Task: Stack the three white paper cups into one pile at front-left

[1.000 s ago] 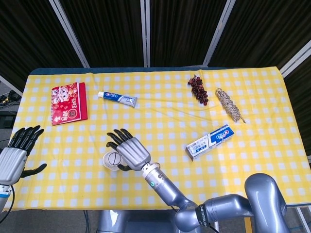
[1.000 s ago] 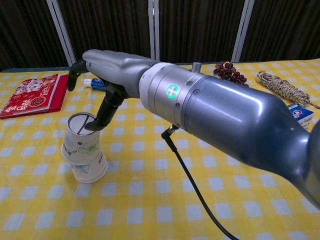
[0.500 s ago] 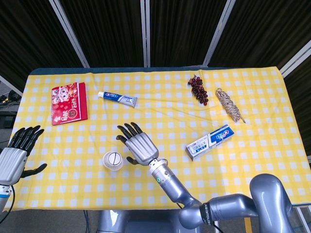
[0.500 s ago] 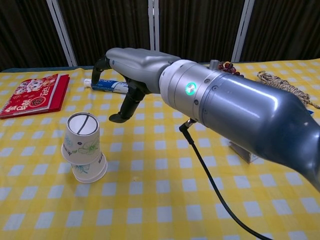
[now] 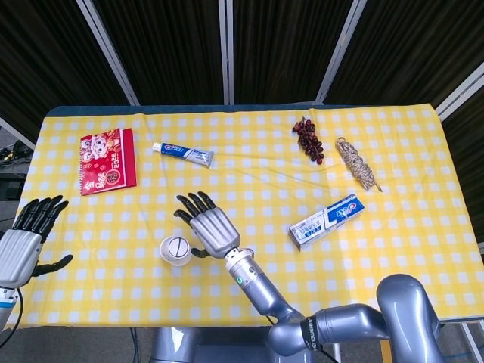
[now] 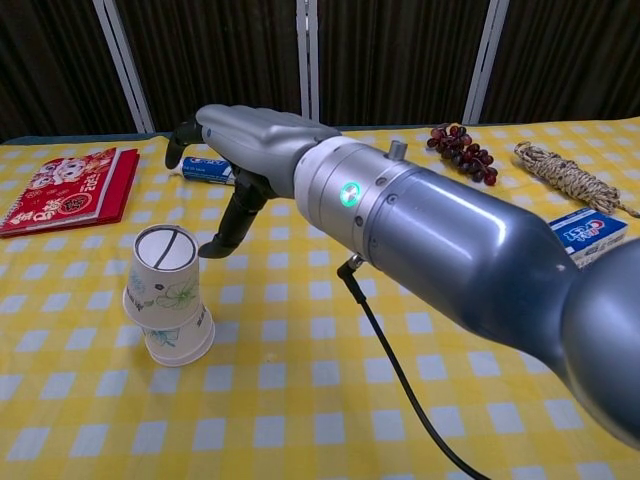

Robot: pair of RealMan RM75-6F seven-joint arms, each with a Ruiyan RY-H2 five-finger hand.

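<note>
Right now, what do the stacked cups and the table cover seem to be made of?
The stacked cups look like matte white paper, thin-walled, with a faint printed flower pattern. The table cover seems to be soft cloth, matte yellow-and-white check; slight creases show near its middle.

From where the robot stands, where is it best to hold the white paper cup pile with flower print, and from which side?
Probably grip the white paper cup pile around its upper side wall, coming from its right, where the right hand hovers open. The cups stand upside down, narrow closed bottom up and tilted a little, so a sideways wrap looks safer than a grasp from above.
</note>
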